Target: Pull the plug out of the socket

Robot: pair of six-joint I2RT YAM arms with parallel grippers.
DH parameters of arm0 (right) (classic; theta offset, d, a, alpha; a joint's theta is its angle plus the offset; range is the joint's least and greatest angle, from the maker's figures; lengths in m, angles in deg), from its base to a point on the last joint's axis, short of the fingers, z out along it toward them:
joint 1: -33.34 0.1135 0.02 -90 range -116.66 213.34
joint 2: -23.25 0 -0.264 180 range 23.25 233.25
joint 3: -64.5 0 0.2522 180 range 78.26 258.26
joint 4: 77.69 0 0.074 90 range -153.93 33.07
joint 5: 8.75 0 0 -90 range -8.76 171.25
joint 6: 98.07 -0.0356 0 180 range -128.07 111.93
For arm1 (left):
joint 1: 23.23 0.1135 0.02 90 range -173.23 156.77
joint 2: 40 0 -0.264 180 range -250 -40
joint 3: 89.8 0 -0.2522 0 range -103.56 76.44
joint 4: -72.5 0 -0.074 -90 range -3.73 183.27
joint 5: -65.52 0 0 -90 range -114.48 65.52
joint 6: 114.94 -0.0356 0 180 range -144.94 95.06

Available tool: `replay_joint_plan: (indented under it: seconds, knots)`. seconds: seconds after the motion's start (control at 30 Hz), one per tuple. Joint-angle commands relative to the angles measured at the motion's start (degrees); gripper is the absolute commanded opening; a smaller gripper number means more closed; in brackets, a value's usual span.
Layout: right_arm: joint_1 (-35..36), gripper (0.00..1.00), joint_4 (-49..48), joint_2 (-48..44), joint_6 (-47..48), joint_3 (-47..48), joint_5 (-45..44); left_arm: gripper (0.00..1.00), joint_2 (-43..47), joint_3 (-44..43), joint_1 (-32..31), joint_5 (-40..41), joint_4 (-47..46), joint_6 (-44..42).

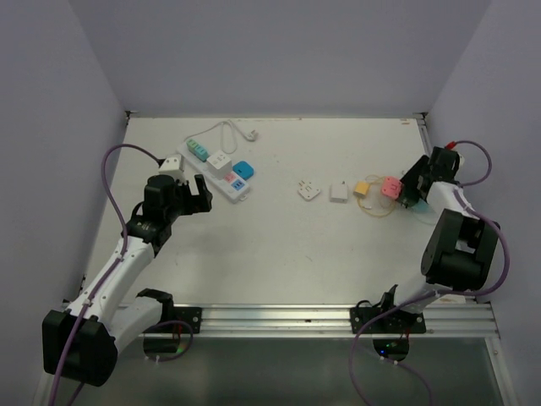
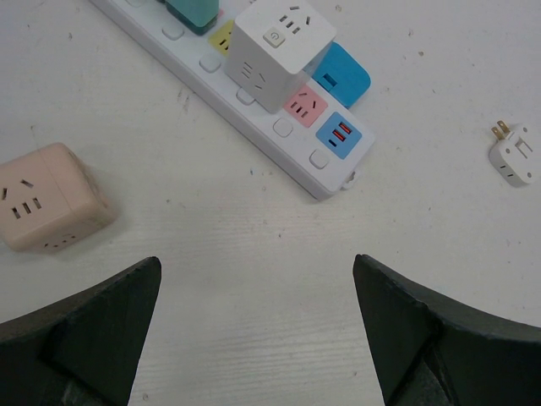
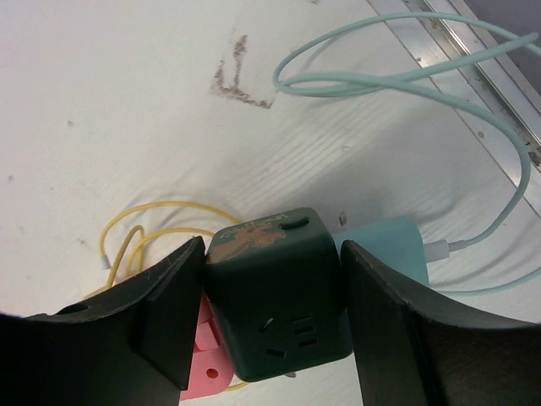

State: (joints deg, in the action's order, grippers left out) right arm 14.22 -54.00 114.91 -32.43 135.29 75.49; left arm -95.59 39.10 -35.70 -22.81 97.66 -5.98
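Clearly the left gripper (image 2: 256, 275), jaws wide and empty, was the nearer one. The socket (image 2: 292, 156) lay just beyond it at far left, long axis running far-left to near-right, with a white cube plug (image 2: 275, 51) seated on it. Well apart at right, the right gripper (image 3: 270, 254) clasped a dark green cube (image 3: 275, 321).

A dark green cube (image 3: 275, 296) is held beside a pink cube (image 3: 207, 368) and teal charger (image 3: 385, 249).
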Motion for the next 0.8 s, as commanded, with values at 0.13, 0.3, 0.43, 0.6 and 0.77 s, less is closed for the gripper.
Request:
replay_joint_plan:
  seconds: [0.13, 0.3, 0.43, 0.6, 0.77]
  knots:
    - [6.35, 0.00, 1.23, -7.72, 1.59, 7.21, -0.48, 1.00, 0.66, -0.63, -0.19, -0.79, -2.61, 0.81]
    - [11.72, 0.00, 2.98, -9.13, 4.93, 12.04, 0.13, 0.99, 0.22, -0.80, -0.19, -0.97, -2.61, 0.90]
    - [18.66, 0.00, 4.39, -9.57, 7.48, 14.50, 2.59, 0.99, -0.13, -0.71, -0.19, -0.97, -2.70, 0.81]
    - [27.97, 0.00, 6.06, -9.83, 9.68, 14.51, 4.44, 1.00, -0.31, -0.54, -0.19, -1.32, -2.87, 0.99]
    - [39.31, 0.00, 7.64, -9.13, 11.00, 12.93, 3.39, 1.00, -0.57, -0.19, -0.19, -4.13, -3.75, 1.52]
